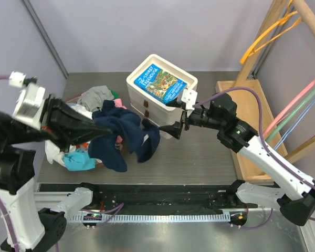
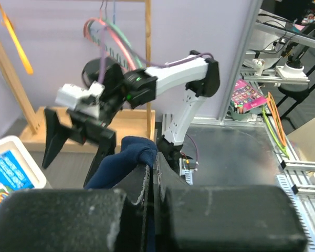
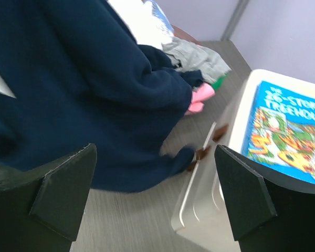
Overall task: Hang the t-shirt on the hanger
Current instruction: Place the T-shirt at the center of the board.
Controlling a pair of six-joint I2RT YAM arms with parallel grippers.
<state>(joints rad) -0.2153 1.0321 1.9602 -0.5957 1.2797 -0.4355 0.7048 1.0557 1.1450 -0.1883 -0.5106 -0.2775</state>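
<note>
- Left gripper (image 1: 106, 127) clamps the t-shirt (image 1: 127, 137), which is lifted over the table's (image 1: 199, 163) left half with its folds drooping toward the near edge.
- Right gripper (image 1: 174, 128) gapes just beside the cloth's right side.
- Hanger (image 1: 263, 35) slants beyond the far-right corner; bare tabletop lies near-right.

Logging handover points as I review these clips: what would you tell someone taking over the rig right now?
Left gripper: jaws shut on a fold of the t-shirt, raised from the clothes pile.
Right gripper: jaws open, empty, close beside the t-shirt's hanging part.
Hanger: on the wooden rack at far right, untouched.
Done: t-shirt picked up.
Left: fetch the hanger and work the t-shirt onto it.
</note>
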